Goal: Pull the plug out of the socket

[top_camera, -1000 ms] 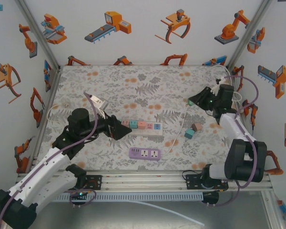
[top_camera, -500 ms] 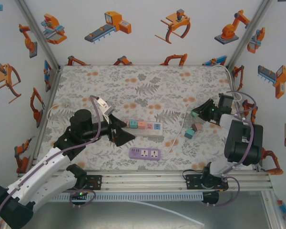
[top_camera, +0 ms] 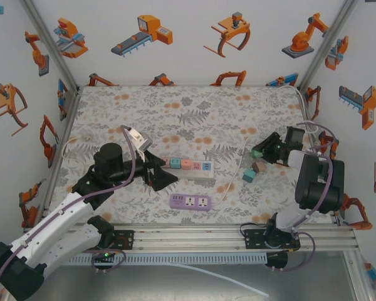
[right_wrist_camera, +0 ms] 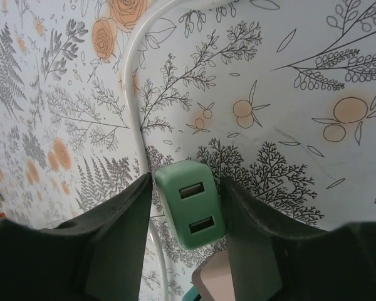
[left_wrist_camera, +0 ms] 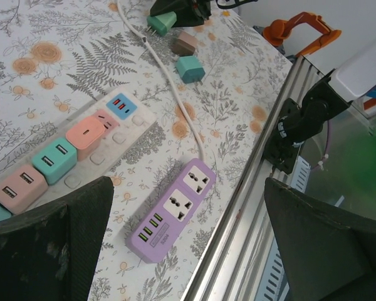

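**Right pincer** (right_wrist_camera: pixel 187 185): opening around the green plug (right_wrist_camera: pixel 191 210), with a finger on either side. The plug is clear of any socket. It is down on the right side of the worktop (right_wrist_camera: pixel 282 94), just beside the white cable (right_wrist_camera: pixel 135 113).

**Left pincer** (left_wrist_camera: pixel 188 207): fingers wide apart, near the left end of the white power strip (left_wrist_camera: pixel 116 139), which carries several seated plugs (left_wrist_camera: pixel 53 160).

**Judgement:** the step in hand is letting go of the green plug.

**Recommendation:**
- Leave the plug where it is on the worktop.
- Part the fingers fully, now that the plug is down.
- Lift straight off so the plug is not dragged.
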You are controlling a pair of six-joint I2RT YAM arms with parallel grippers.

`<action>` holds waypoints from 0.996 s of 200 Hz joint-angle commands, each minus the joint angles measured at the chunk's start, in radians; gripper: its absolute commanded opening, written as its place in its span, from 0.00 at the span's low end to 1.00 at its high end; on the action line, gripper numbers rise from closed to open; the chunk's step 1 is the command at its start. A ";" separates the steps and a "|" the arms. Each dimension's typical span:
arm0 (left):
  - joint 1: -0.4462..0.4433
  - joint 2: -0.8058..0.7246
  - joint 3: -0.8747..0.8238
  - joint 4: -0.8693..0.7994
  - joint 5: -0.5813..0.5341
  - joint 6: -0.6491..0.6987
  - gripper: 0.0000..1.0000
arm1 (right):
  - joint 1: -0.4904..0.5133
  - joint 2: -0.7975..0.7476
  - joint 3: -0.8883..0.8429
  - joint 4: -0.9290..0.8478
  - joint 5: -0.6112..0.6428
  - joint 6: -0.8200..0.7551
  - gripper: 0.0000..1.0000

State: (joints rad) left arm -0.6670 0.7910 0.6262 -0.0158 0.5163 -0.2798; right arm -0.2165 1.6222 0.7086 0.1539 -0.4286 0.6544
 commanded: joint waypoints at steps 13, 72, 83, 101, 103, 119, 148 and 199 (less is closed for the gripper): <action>-0.003 -0.004 0.033 -0.010 -0.050 0.021 0.97 | -0.003 -0.038 0.002 -0.070 0.086 -0.048 0.51; 0.000 -0.017 0.048 -0.174 -0.441 -0.030 0.97 | 0.028 -0.214 0.001 -0.134 0.144 -0.112 0.57; 0.004 -0.027 0.039 -0.189 -0.511 -0.055 0.97 | 0.072 -0.273 0.007 -0.148 0.171 -0.156 0.57; 0.024 -0.043 0.020 -0.193 -0.560 -0.090 0.97 | 0.176 -0.361 0.028 -0.169 0.218 -0.262 0.57; 0.027 -0.042 0.017 -0.194 -0.564 -0.095 0.97 | 0.191 -0.367 0.031 -0.170 0.220 -0.274 0.57; 0.063 -0.038 0.011 -0.209 -0.573 -0.130 0.97 | 0.313 -0.408 0.062 -0.181 0.235 -0.377 0.57; 0.165 0.005 0.015 -0.250 -0.580 -0.228 1.00 | 0.534 -0.394 0.135 -0.180 0.187 -0.550 0.57; 0.286 0.136 0.038 -0.275 -0.557 -0.314 0.97 | 0.838 -0.254 0.204 -0.149 0.032 -0.950 0.57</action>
State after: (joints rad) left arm -0.4225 0.8852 0.6445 -0.2615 -0.0452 -0.5236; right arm 0.5320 1.3064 0.8780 -0.0021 -0.3103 -0.0296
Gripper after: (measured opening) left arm 0.975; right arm 0.571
